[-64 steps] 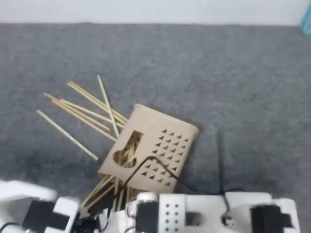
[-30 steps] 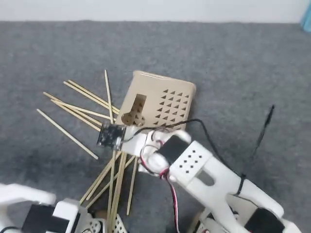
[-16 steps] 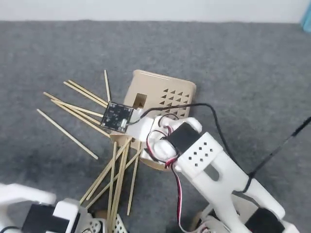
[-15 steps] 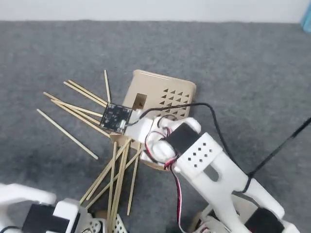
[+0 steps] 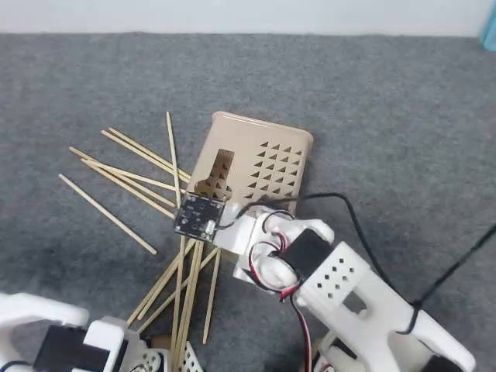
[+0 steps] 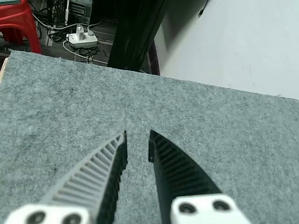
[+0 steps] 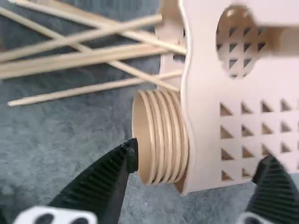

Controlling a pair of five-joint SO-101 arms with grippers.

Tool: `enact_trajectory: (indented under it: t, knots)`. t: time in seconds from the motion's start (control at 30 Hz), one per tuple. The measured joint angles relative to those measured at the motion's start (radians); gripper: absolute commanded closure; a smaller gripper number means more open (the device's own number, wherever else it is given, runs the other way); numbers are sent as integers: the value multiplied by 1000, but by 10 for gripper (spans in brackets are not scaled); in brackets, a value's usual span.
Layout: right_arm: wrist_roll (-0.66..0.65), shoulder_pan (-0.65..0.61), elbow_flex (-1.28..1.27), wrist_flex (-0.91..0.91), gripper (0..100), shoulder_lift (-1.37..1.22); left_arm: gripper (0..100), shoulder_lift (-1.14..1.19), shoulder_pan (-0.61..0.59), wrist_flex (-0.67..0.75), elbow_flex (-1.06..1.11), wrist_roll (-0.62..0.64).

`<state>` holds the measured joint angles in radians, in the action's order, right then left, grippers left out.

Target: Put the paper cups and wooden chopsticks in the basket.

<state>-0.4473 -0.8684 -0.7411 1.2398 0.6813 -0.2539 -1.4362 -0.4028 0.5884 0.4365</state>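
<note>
The beige basket (image 5: 263, 159) with triangular holes lies on its side on the grey mat. A nested stack of paper cups (image 7: 159, 135) sticks out of its mouth. Wooden chopsticks (image 5: 124, 174) are strewn left of the basket, and several run under its near end (image 7: 84, 37). My right arm (image 5: 310, 263) hangs over the basket's near end. My right gripper (image 7: 201, 156) is open wide, one finger beside the cups' rims and the other outside the basket wall. My left gripper (image 6: 137, 136) hovers over bare mat, its fingers a narrow gap apart and holding nothing.
The left arm's base (image 5: 46, 325) sits at the near left corner. A black cable (image 5: 457, 260) trails to the right of the right arm. Grey mat (image 5: 387, 116) stretches beyond and right of the basket.
The basket slid away and turned as the right arm came in over it. In the last half second that arm drew back toward the near edge; the basket stayed put.
</note>
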Motion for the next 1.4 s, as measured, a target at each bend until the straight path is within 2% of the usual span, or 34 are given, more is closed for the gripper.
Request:
enact_trajectory:
  t: [0.2,0.5,0.7,0.83,1.07,1.3,1.4]
  knots:
    - [0,60,-164,-167,592,0,917,0,0,0,0,0]
    - [-28,269,-253,-399,592,11,917,0,9,0,0,0]
    - [147,350,-338,-635,592,11,917,0,9,0,0,0]
    - [275,361,-477,-910,592,-9,917,0,9,0,0,0]
    - [315,420,-559,-1330,593,-173,917,0,9,0,0,0]
    - [315,466,-468,-1516,596,-459,917,0,9,0,0,0]
    - [345,466,-373,-1587,686,-615,917,0,9,0,3,0]
